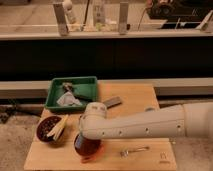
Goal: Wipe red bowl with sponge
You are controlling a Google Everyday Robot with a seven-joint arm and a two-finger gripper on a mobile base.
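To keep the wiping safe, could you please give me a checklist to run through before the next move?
1. The red bowl rests on the table: ok.
2. The sponge is held: cannot tell, none visible.
3. The gripper is at the bowl: ok.
4. The maroon bowl is apart from the red bowl: ok.
5. The metal utensil is apart from it: ok.

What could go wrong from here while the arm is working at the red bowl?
1. The red bowl sits close to the front edge of the table, so a hard wipe might push it off.
2. The dark bowl of yellow sticks stands just beside it; the arm could knock it.
3. The gripper is only partly visible under the arm at the red bowl, and no sponge can be made out, so contact cannot be checked.
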